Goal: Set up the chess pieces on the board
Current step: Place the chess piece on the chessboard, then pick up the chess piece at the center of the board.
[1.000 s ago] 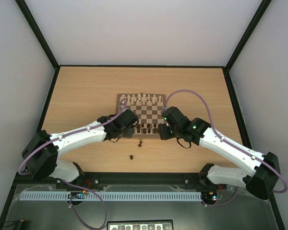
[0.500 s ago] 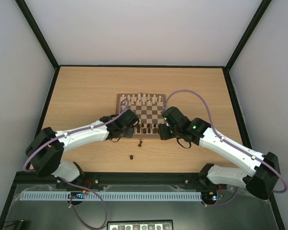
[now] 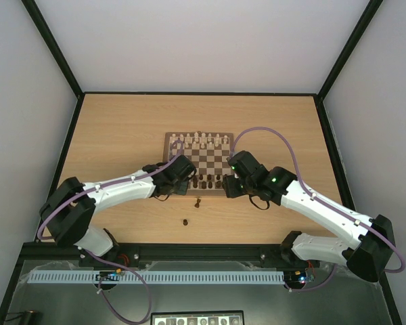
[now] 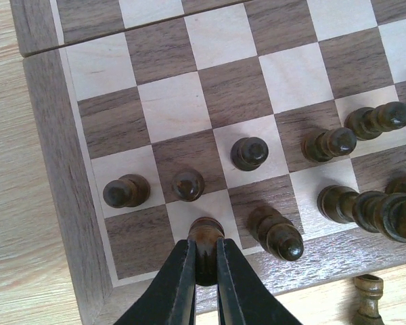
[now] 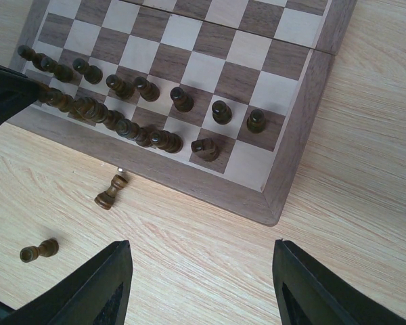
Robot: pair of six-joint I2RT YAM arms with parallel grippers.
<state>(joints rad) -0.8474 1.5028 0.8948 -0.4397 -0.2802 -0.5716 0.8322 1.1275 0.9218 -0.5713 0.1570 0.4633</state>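
Note:
The board (image 3: 206, 157) lies mid-table, with dark brown chess pieces (image 3: 208, 180) along its near two rows. My left gripper (image 4: 204, 271) is shut on a dark brown piece (image 4: 206, 238) standing on the cream second square of the near row, by the board's near left corner (image 4: 68, 223). Other dark pieces stand around it, one (image 4: 275, 232) on the square to its right. My right gripper (image 5: 199, 284) is open and empty above bare table, near the board's near right corner (image 5: 274, 203). Two dark pieces lie off the board: one (image 5: 111, 191) just in front of it, one (image 5: 39, 250) nearer me.
Cream-white pieces (image 3: 199, 141) line the board's far rows. The two loose dark pieces also show in the top view, one (image 3: 198, 202) by the board's near edge and one (image 3: 185, 221) closer to the arm bases. A black frame borders the table.
The left arm has shifted slightly, its gripper staying at the board's near left corner. The right arm has barely moved.

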